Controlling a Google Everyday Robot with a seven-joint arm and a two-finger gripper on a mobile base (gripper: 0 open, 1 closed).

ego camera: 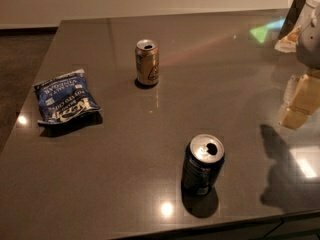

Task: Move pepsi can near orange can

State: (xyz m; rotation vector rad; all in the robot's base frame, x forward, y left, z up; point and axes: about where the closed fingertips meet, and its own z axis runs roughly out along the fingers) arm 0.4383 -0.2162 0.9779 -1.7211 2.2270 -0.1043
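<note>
The pepsi can (201,165) is dark navy with an opened silver top. It stands upright near the table's front edge, right of centre. The orange can (147,62) is orange-gold with a dark emblem and an opened top. It stands upright farther back, left of centre, well apart from the pepsi can. My gripper (312,31) shows only as a pale tan shape at the right edge of the view, above the table's far right side. It is far from both cans and holds neither.
A blue chip bag (65,97) lies flat at the left of the dark glossy table (100,184). A brown and white bag (291,26) sits at the far right corner beside the gripper. The table's front edge runs close below the pepsi can.
</note>
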